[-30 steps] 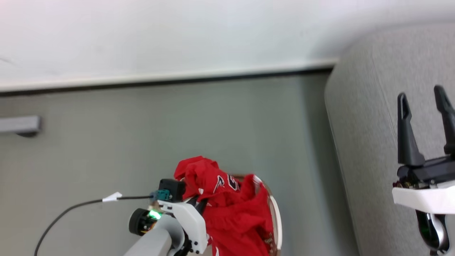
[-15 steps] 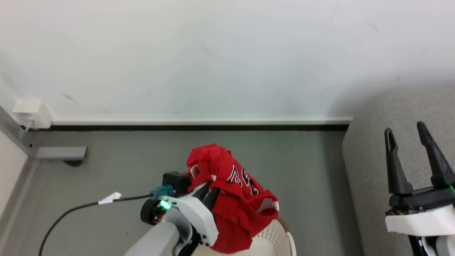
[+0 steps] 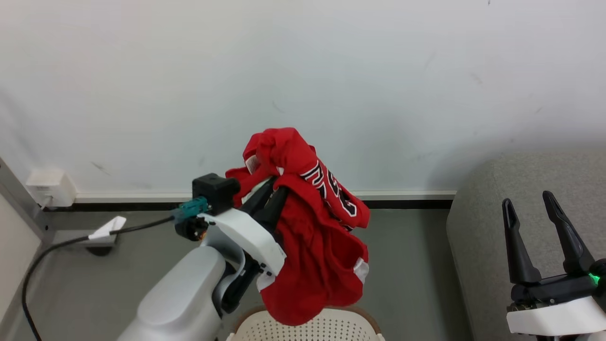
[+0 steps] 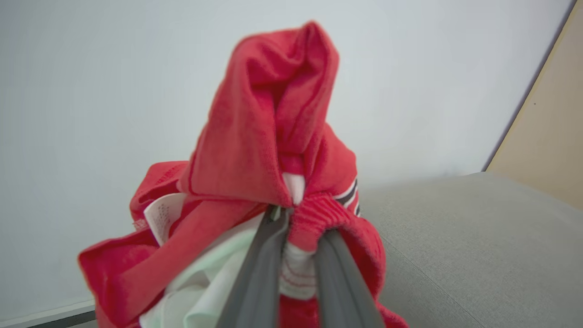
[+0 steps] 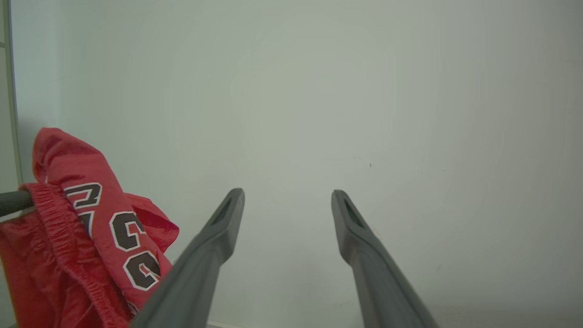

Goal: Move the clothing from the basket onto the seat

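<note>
the left gripper (image 4: 296, 217) is clenched on the red clothing (image 3: 312, 237), which hangs bunched at the centre of the head frame (numerals facing right) over the basket (image 3: 307, 330) at the bottom edge. the right gripper (image 3: 527, 199), lower right, stands spread and empty before the grey seat (image 3: 478, 237).

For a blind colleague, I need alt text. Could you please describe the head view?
The left pincer, shut on a bright red fabric jersey with black numerals, holds it up over an oval white perforated plastic basket. At the right, the open right pincer stands before a large light grey fabric sofa.
</note>
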Available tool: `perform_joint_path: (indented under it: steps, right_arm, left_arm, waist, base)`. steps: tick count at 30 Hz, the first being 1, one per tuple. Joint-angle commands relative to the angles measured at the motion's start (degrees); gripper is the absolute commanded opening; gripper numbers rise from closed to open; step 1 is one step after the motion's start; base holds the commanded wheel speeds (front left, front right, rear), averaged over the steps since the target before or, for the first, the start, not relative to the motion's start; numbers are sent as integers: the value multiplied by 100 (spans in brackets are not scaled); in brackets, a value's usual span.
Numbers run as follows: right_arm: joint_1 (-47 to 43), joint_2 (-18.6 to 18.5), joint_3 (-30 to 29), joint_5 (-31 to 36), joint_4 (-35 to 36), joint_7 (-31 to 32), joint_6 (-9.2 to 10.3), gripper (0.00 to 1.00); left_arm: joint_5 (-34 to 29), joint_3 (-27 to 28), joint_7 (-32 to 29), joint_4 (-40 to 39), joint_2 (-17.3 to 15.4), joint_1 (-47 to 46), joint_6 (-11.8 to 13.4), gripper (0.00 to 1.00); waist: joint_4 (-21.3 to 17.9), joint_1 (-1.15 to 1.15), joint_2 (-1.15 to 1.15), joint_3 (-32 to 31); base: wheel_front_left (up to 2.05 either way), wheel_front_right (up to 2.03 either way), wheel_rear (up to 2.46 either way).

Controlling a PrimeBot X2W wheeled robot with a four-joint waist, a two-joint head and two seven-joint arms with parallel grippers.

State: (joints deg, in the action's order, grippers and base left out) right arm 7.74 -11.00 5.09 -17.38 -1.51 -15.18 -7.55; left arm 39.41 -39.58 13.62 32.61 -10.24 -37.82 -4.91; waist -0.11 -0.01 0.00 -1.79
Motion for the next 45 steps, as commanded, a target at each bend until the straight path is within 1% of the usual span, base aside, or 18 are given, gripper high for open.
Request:
perform_joint_path:
  steps: [1,5,9,16,18,22,28,31,33,35,38,41,45]
  right_arm:
    - [-97,4,-3,-46,11,6,12,100]
    - [-166,60,-4,-52,13,6,12,100]
    - [-193,113,71,-74,17,6,12,100]
    - [-78,23,356,-138,53,5,12,100]
    - [-38,-13,474,-150,51,6,12,100]
    - [76,-135,822,-188,121,6,12,100]
    - [334,-355,1722,-238,59,6,12,100]
    - [562,-495,2203,-163,-221,6,12,100]
    - [806,-447,2455,-168,-363,5,12,100]
    - [970,-493,2728,-156,-651,6,12,100]
    - [1316,-466,3092,-260,-997,5,13,100]
    - [1591,-452,3357,-223,-1369,6,12,100]
    - [1910,-381,3540,-142,-1874,6,12,100]
  left_arm:
    - [-42,35,-60,-200,-95,-73,54,0]
    - [-94,62,-312,-726,-295,-143,235,0]
    - [-55,86,-502,-1122,-385,-108,375,0]
    - [-29,76,-642,-1453,-441,-85,504,0]
    - [-154,24,-663,-1473,-486,-102,557,0]
    - [-151,-7,-678,-1507,-470,-111,590,0]
    - [-115,-30,-664,-1521,-437,-141,593,0]
    - [-90,-42,-659,-1515,-425,-148,582,0]
    - [-76,-61,-663,-1509,-402,-158,567,0]
    - [-61,-85,-670,-1509,-377,-166,560,0]
    - [-61,-144,-678,-1501,-323,-178,533,0]
    - [-81,-214,-684,-1494,-275,-193,502,0]
    - [-74,-294,-713,-1509,-202,-193,464,0]
  waist:
    - [-43,1,0,-31]
    - [-93,1,0,-56]
    - [-137,1,0,-37]
    - [-159,1,0,37]
    - [-160,1,0,42]
    - [-152,1,0,57]
    - [-115,1,0,76]
    - [-74,1,0,84]
    - [-29,1,0,87]
    - [24,1,0,91]
    - [122,1,0,88]
    - [219,1,0,90]
    - [351,1,0,96]
  base:
    - [0,0,0]
    - [0,0,0]
    - [0,0,0]
    - [0,0,0]
    - [0,0,0]
    - [0,0,0]
    - [0,0,0]
    - [0,0,0]
    - [0,0,0]
    - [0,0,0]
    - [0,0,0]
    - [0,0,0]
    - [0,0,0]
